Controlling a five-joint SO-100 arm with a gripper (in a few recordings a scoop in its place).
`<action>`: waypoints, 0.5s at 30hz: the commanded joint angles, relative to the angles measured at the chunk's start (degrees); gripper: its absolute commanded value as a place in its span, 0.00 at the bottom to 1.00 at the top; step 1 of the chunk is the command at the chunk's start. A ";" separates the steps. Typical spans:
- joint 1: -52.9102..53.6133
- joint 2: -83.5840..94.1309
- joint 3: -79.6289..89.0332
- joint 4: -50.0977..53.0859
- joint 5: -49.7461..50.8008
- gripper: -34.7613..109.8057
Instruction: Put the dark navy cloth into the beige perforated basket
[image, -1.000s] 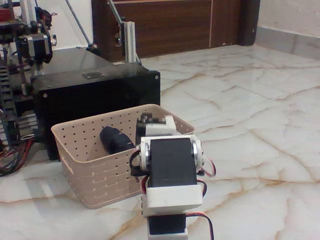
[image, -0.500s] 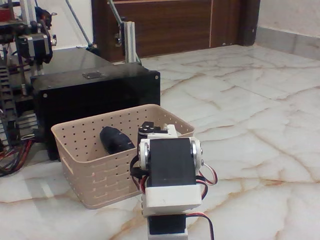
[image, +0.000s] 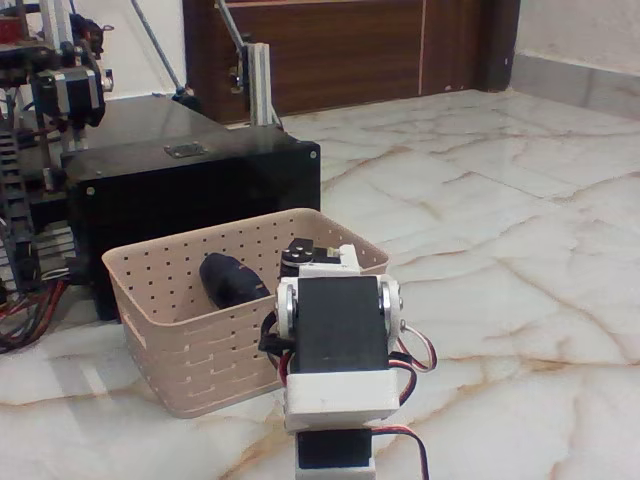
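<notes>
Dark navy cloth (image: 230, 281) is lying bunched inside the beige perforated basket (image: 190, 345), white arm folding at 5 o'clock should be clearing the rim slowly; gripper state: can't tell.

Bright even daylight, soft glare on the marble floor (image: 500, 200) beyond my arm (image: 338, 350), faint shadow beside the basket (image: 190, 350), slightly soft, grainy picture
</notes>
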 joint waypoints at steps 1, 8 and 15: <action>0.26 1.49 -0.18 -0.53 -0.09 0.24; 0.53 1.49 -0.18 -0.53 -0.18 0.24; 0.62 1.49 -0.18 -0.62 0.00 0.24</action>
